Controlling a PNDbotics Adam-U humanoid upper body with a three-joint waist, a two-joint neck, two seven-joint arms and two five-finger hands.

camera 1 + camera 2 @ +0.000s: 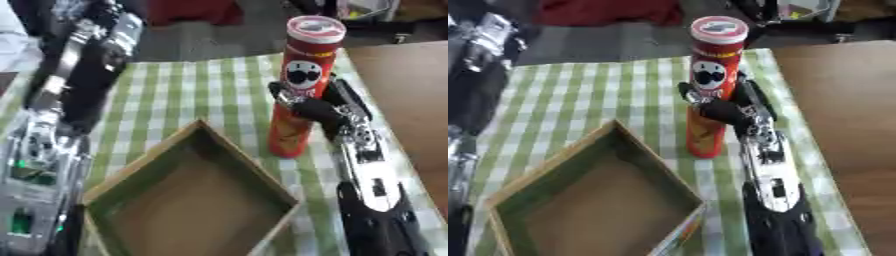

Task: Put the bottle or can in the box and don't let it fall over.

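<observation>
Risking a topple of the tall red chip can (302,85), standing upright on the green-checked surface (184,95) just beside the empty cardboard box (188,200), if tilted or clipped on the rim, with the right robot hand (319,107) curling round its middle.

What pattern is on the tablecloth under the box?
Green and white checks on the tablecloth, clearest in the left eye view around the box.

A green-checked tablecloth (192,90) covers the brown table (842,100), grey floor (210,40) beyond.
</observation>
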